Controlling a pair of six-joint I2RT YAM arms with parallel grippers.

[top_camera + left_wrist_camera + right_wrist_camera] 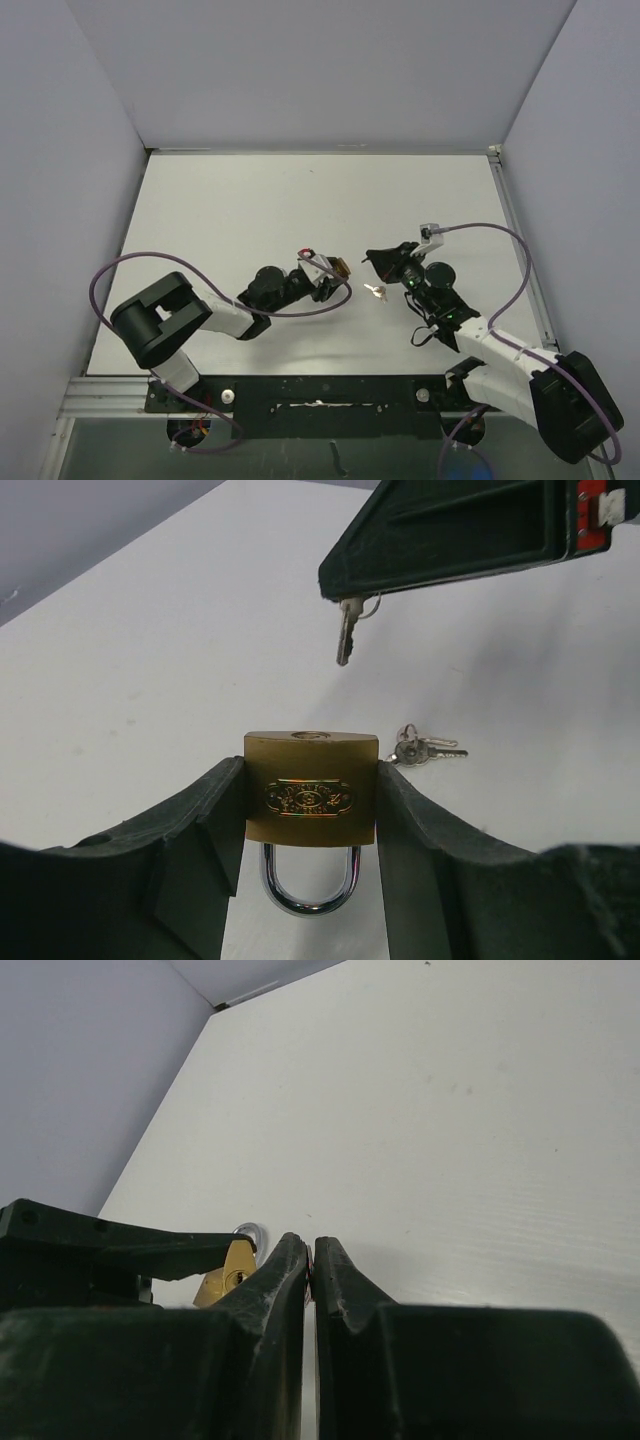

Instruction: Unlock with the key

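My left gripper (pixel 333 274) is shut on the brass padlock (pixel 343 267), gripping its body by the sides. In the left wrist view the padlock (pixel 311 790) has its keyhole end facing away and its steel shackle (pixel 311 885) towards the camera. My right gripper (pixel 372 256) is shut on a small silver key (pixel 346 633), which hangs from its tip a short way from the padlock's keyhole end, not touching it. In the right wrist view the fingers (pixel 280 1290) are closed, and the padlock (pixel 235 1276) shows its keyhole to their left.
A spare bunch of keys (pixel 375 291) lies on the white table between the two grippers, also seen in the left wrist view (pixel 420 748). Grey walls enclose the table on three sides. A purple cable loops beside each arm.
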